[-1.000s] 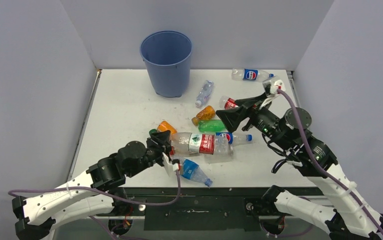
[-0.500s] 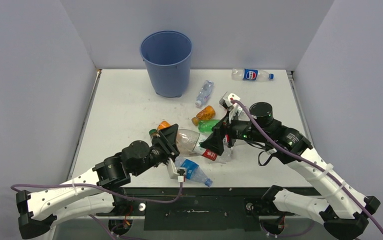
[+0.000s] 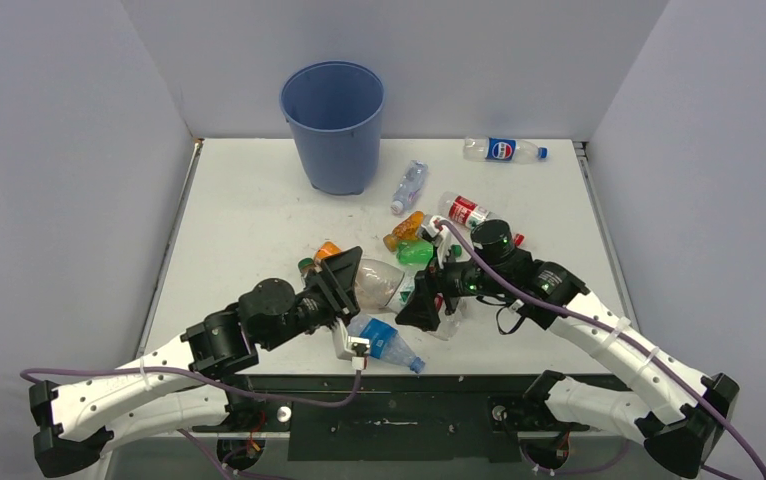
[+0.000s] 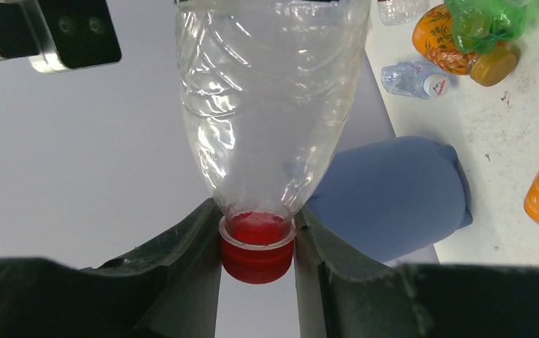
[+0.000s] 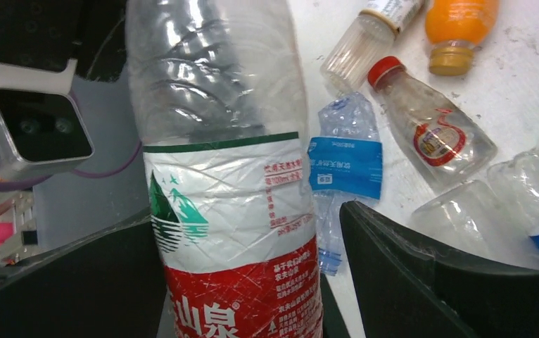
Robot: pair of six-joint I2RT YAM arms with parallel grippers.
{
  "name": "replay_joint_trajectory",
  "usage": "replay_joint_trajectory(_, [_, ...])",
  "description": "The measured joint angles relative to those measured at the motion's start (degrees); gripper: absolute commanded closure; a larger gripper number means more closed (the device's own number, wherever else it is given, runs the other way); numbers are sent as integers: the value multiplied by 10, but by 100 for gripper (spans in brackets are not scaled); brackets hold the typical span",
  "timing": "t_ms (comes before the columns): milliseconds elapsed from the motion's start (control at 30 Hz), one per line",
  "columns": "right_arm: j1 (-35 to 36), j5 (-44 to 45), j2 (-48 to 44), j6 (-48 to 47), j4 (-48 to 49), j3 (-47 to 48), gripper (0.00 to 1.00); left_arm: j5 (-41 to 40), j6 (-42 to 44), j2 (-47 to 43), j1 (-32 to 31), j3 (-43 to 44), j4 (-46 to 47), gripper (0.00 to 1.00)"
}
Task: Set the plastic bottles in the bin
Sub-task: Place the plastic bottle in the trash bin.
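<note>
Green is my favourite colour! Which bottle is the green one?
The green bottle in the middle pile, lying right next to an orange bottle. No other bottle is green; the rest are clear or orange.

**A white worktop boxed in by plain walls**

The worktop (image 3: 249, 215) is a white rectangle, scuffed and flecked with small dark specks, thickest toward the middle and the back edge. Three flat panels of pale grey-lilac enclose it: a back wall (image 3: 509, 60) along the far edge, a left wall (image 3: 59, 180) and a right wall (image 3: 699, 150) along the side edges. They meet in straight seams at the two back corners. A thin pale strip (image 3: 171, 245) runs down the left edge. Along the near edge sits a dark rail (image 3: 399, 410) with a few round fittings. The light is even and soft, with faint shadows and no glare on the panels.
</note>
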Motion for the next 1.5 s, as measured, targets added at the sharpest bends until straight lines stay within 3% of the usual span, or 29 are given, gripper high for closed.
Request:
replay_joint_trajectory(67, [0,-10,0,-1,10,-5,54,2,0,2,0,0,0,100])
replay_joint_trajectory(100, [3,-14,0,-2,12,-6,58,1,-2,4,0,0,0,95])
replay_joint_trajectory(133, [5,-15,-1,1,13,-6,61,0,-7,7,1,0,0,83])
replay_joint_trajectory(167, [5,-15,-1,4,14,-7,62,-1,-13,9,1,0,2,64])
replay_joint_trajectory(200, [5,-15,-4,9,16,-9,64,-3,-22,11,1,0,3,40])
replay_joint_trajectory(233, [5,-13,-7,12,16,-9,67,-3,-31,14,2,0,7,2])
replay_joint_trajectory(333, [4,21,-23,12,25,-10,70,0,-92,15,7,3,28,4])
replay_joint_trajectory(567, [3,164,-123,17,85,-30,66,-21,-298,-10,12,4,103,4])
replay_joint_trajectory(833, [2,224,-252,39,242,-153,66,-37,-761,-13,19,86,141,4])
replay_joint_trajectory(1000, [2,236,-253,59,306,-189,67,56,-1008,-5,63,63,258,4])
replay_joint_trajectory(1133, [2,238,-252,77,346,-203,67,145,-1195,67,138,103,299,4])
replay_joint_trajectory(1300, [2,238,-244,90,378,-211,68,210,-1345,143,182,129,334,4])
replay_joint_trajectory(1500, [2,238,-224,92,384,-211,68,246,-1412,210,186,194,315,1])
